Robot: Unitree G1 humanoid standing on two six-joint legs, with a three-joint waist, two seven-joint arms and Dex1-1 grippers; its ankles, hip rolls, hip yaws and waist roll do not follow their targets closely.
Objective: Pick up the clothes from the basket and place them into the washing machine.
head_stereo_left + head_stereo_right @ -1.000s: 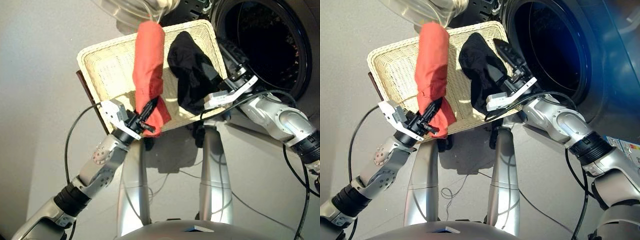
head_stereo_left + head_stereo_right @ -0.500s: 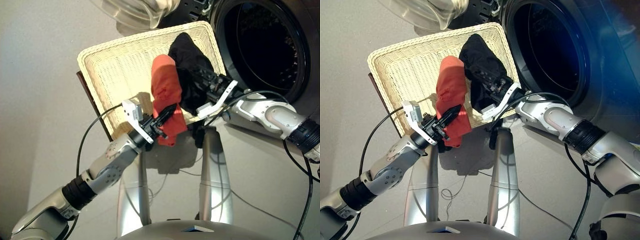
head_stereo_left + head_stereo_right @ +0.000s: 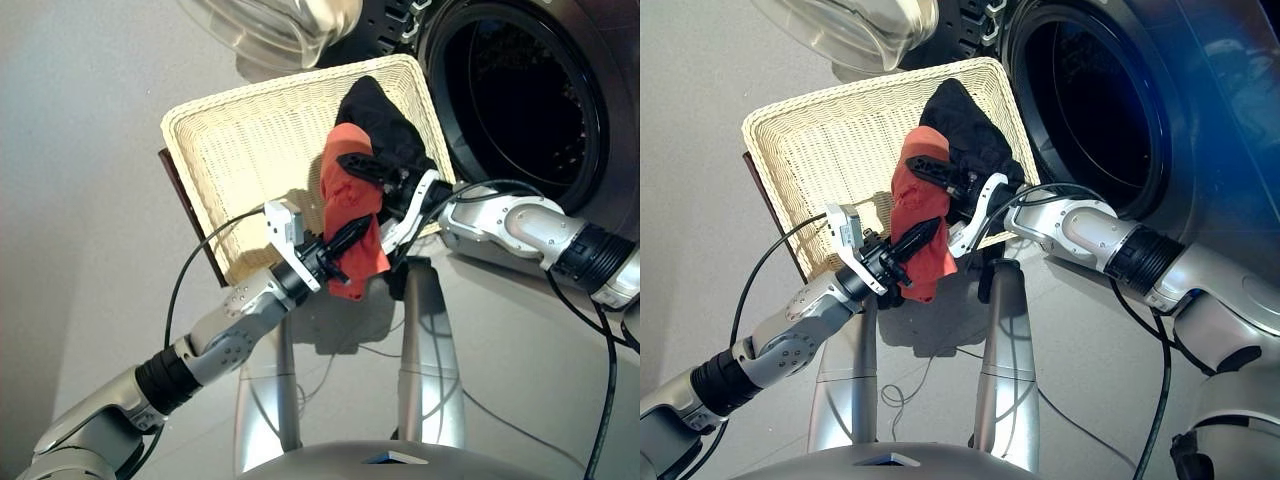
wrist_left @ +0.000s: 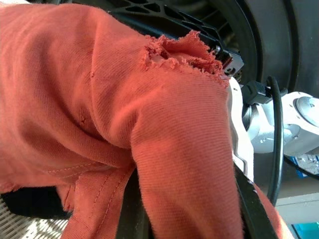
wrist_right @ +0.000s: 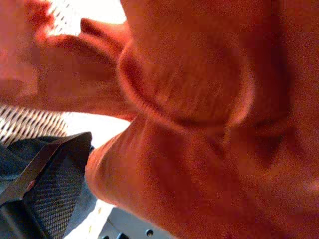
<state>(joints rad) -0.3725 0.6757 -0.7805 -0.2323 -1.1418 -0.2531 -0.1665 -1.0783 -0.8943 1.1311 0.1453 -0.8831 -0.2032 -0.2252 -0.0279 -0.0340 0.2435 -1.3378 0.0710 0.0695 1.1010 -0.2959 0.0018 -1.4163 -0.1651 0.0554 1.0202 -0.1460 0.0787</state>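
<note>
Handover in progress, by my reading: the left gripper (image 3: 338,243) pinches the lower part of the red-orange garment (image 3: 349,205), holding it up over the near right corner of the basket (image 3: 235,135). The right gripper (image 3: 385,172) is at the garment's upper part, one black finger lying across the cloth; the right wrist view is filled with red cloth, so I cannot tell whether its fingers are spread or pressed together. The black garment (image 3: 385,122) lies in the basket's right end, just behind the red one. No navy garment is visible. The washing machine (image 3: 520,100) stands just to the right, porthole dark and unobstructed. To do this step well, judged from here: the right gripper should take a firm bite of red cloth only, clear of the black garment beneath, before the left lets go. Risk: a loose hem catching on the basket rim during the swing toward the drum.
</note>
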